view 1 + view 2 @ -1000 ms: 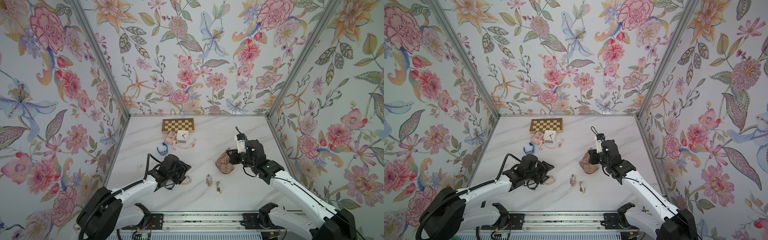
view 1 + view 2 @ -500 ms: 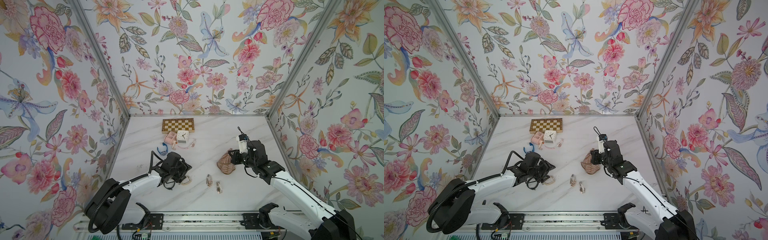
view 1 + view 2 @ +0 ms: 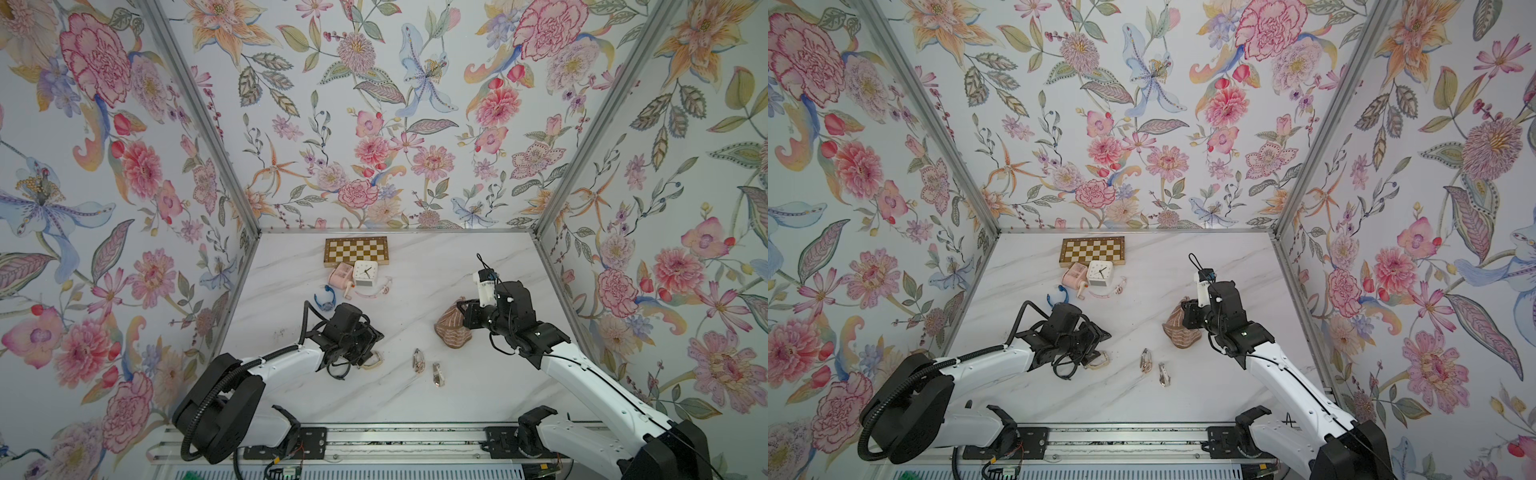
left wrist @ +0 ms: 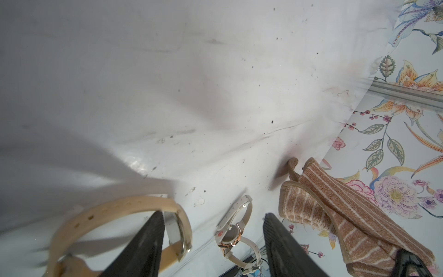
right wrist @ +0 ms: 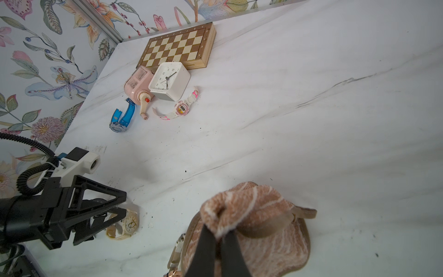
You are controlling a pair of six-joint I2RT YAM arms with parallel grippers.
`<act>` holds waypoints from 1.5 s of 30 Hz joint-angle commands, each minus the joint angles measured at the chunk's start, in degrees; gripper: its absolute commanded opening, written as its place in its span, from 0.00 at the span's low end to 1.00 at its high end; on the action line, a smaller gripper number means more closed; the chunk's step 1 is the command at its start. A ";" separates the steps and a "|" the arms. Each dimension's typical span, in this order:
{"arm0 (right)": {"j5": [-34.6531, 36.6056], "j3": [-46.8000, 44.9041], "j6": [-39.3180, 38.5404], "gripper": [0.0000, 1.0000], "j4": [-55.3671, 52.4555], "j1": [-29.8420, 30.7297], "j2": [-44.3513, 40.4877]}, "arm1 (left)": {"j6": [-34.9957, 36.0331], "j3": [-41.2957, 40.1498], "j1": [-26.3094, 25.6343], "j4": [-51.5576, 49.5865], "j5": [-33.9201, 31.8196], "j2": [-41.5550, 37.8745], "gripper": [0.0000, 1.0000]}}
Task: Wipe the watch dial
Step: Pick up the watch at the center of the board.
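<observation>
Looks like the setup bit to me, no wiping yet. The right fingers (image 5: 203,249) are clamped on a bunched-up striped cloth (image 3: 451,330), just right of centre in both top views, with its lower part resting on the counter (image 3: 436,266). The left fingers (image 4: 148,239) are spread apart and down low at the beige watch (image 5: 130,223). That watch is at the lower left of the right wrist view, and below centre and a bit left in both top views. It's lying on the counter with the dial turned toward the right wrist camera. In the left wrist view, one finger sits right by the case with the strap curving behind it. The other finger is off to the side with nothing pinched between them, so I'd call the watch not grabbed. I can't tell if that finger is through the strap loop or only in front of it. Two more small watches (image 3: 417,359) lie between the arms and look easy to bump. My guess for the next move is that the left fingers close on the case or strap to pin the watch with the dial exposed. Then the cloth has to come over from the right of the frame onto the dial. The strap looks stiff and holds its curve, so the watch could skid or flip.
</observation>
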 commanded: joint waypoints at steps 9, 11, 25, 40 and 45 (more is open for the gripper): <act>-1.01 -1.66 0.05 0.00 2.76 -0.78 -0.80 | -0.30 -3.11 -1.34 -2.80 -0.09 -1.19 0.57; -1.19 -1.75 0.21 0.00 2.76 -0.94 -0.84 | -0.24 -3.06 -1.30 -1.96 0.08 0.02 0.53; -1.62 -3.24 0.06 0.00 2.73 -2.71 -3.41 | 13.33 10.69 -0.98 -9.68 0.49 14.10 0.21; -1.86 -3.18 0.76 0.00 2.72 -2.98 -3.83 | 46.50 32.31 -2.45 -37.35 -10.22 29.73 0.20; -2.15 -2.98 0.98 0.00 2.82 -2.98 -3.92 | 50.56 36.66 -3.89 -41.36 -15.04 33.14 0.21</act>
